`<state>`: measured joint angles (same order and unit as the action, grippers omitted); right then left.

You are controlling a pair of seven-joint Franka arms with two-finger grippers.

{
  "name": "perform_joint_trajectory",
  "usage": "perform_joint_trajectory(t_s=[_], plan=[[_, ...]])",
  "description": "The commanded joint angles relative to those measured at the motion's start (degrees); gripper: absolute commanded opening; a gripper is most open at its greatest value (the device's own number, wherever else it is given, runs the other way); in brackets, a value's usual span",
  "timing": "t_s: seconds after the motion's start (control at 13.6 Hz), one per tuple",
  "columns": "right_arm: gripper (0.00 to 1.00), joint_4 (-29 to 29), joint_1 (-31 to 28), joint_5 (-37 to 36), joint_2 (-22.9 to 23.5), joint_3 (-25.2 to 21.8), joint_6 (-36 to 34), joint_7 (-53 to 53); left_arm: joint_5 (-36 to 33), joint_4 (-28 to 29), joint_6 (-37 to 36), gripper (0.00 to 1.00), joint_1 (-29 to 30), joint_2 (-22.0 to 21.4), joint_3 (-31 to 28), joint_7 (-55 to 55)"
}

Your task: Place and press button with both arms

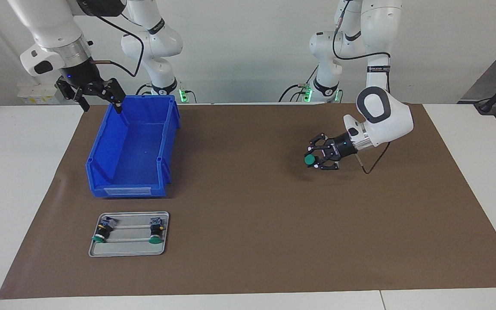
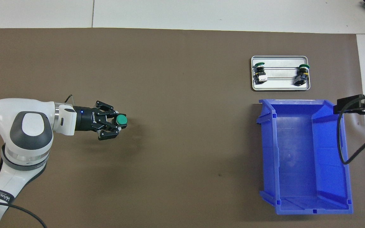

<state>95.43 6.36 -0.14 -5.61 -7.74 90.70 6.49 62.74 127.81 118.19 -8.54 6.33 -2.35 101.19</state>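
My left gripper [image 1: 320,158] is shut on a button [image 1: 310,160] with a round green cap. It holds the button a little above the brown mat [image 1: 248,224], toward the left arm's end of the table, with the cap facing mostly up. It also shows in the overhead view, gripper [image 2: 114,122] and button [image 2: 121,119]. My right gripper [image 1: 101,103] hangs open and empty over the end of the blue bin [image 1: 129,189] nearest the tray; only its edge shows in the overhead view [image 2: 348,106].
A small metal tray [image 1: 129,252] lies on the mat, farther from the robots than the bin [image 2: 266,152]. Two identical green-capped buttons [image 1: 101,231] [image 1: 156,232] lie on it. White table surface borders the mat.
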Motion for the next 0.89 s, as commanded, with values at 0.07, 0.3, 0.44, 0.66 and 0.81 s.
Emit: perform_joint_trajectory(t_s=[0.07,0.3,0.44,0.66,0.81], plan=[[1.00,1.2,0.7,0.7,-1.3,-0.8,0.0,-1.1,4.3,5.2,-1.2,0.00,2.3,-3.6,0.3,5.0],[1.00,1.2,0.7,0.8,-1.4,-0.6,0.0,-1.1,7.7,6.2,-2.6,0.00,2.5,-4.2,0.3,6.9],[1.00,1.2,0.6,0.8,-1.4,-0.6,0.0,-1.1,9.2,6.2,-3.0,0.00,3.1,-4.3,0.3,6.9],[1.00,1.2,0.7,0.8,-1.4,-0.6,0.0,-1.1,11.2,6.4,-3.2,0.00,3.0,-4.7,0.2,6.8],[1.00,1.2,0.7,0.8,-1.4,-0.6,0.0,-1.1,13.2,6.2,-4.9,0.00,3.2,-4.7,0.3,6.8]])
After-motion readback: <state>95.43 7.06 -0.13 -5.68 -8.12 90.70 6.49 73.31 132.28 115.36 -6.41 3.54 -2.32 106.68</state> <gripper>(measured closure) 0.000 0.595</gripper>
